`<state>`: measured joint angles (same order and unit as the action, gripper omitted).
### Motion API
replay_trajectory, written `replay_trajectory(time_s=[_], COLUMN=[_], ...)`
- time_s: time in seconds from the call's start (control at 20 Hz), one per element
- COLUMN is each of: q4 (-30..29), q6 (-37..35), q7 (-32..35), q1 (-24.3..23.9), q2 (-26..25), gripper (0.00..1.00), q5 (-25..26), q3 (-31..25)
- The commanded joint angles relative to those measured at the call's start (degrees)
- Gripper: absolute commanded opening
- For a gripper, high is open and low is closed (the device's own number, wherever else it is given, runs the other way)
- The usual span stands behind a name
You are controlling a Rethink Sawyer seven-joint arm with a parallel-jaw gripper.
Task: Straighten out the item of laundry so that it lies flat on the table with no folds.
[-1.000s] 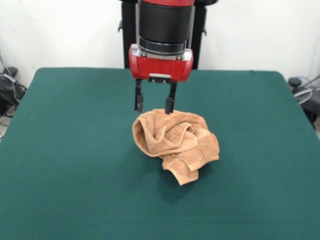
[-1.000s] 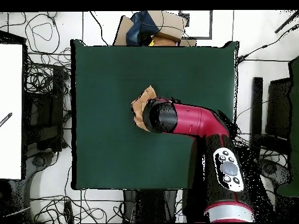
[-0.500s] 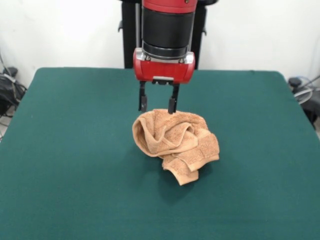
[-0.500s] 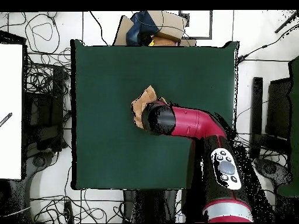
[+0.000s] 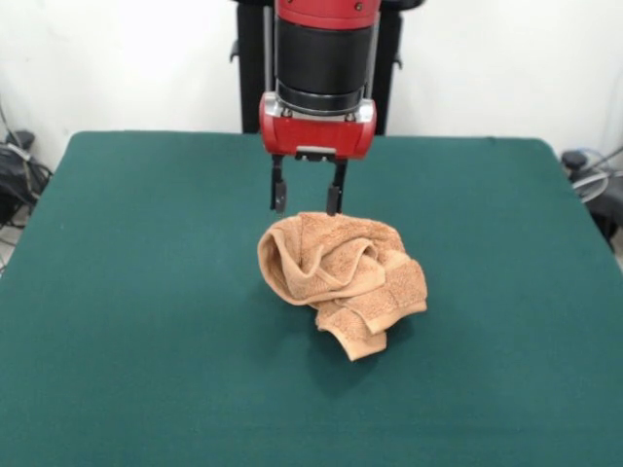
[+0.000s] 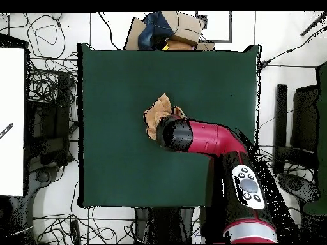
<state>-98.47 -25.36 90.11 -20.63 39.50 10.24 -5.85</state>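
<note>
The orange-tan terry towel (image 5: 341,272) lies crumpled in a heap near the middle of the dark green table (image 5: 146,292), with folds and a corner hanging toward the front. My gripper (image 5: 306,206) hangs just above the heap's far edge, open and empty, its two dark fingers (image 5: 278,195) apart and not touching the cloth. In the overhead view the arm covers much of the towel (image 6: 155,112), and the gripper is hidden under the arm's wrist. No label shows on the towel.
The robot's black pedestal (image 5: 251,68) stands behind the table's far edge. Cables and gear (image 5: 18,170) lie off the table's left side. In the overhead view a cardboard box (image 6: 169,29) sits beyond the table's top edge.
My gripper has come down slightly and shifted a little toward the table's far side, above the towel's far edge. The towel has not moved.
</note>
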Motion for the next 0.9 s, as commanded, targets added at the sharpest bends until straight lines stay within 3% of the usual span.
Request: replay_trajectory(time_s=[0.05,0.65,0.9], q4=[-4.38,-7.15,-6.16], q6=[1.63,12.07,11.71], q7=[6.48,8.9,10.11], q1=[-0.25,-2.23,-1.16], q2=[-1.26,-1.52,-1.7], gripper=[1.0,1.0,1.0], q5=[1.26,-0.09,-2.19], q3=[-1.06,-5.6,-5.55])
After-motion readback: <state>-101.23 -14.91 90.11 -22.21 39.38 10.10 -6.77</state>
